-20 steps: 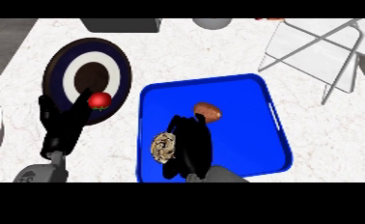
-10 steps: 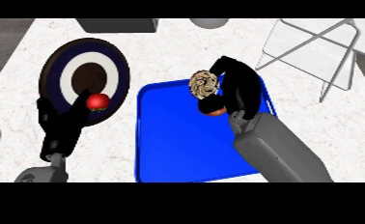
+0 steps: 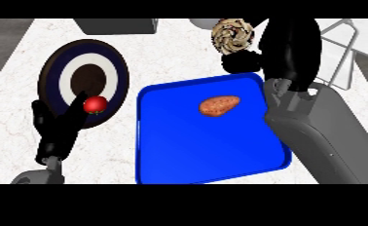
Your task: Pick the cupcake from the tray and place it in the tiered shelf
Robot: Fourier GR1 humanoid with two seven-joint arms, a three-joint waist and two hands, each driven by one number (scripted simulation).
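My right hand [image 3: 287, 49] is shut on the cupcake [image 3: 233, 36], a beige swirled cake, and holds it in the air beyond the far edge of the blue tray [image 3: 179, 142]. The cupcake sticks out to the left of the curled fingers. The tiered shelf [image 3: 338, 59], a grey wire frame, shows at the upper right, partly hidden behind my right hand. My left hand [image 3: 61, 125] rests open at the lower left, fingers up, beside the tray.
A brown potato [image 3: 218, 105] lies on the tray. A round dark plate with white ring [image 3: 82, 76] sits left of the tray, a red tomato [image 3: 95, 104] at its near edge. A grey box [image 3: 119, 25] stands at the back.
My right hand has lifted the cupcake off the tray and carried it up and away toward the back right. The left hand has stayed in place.
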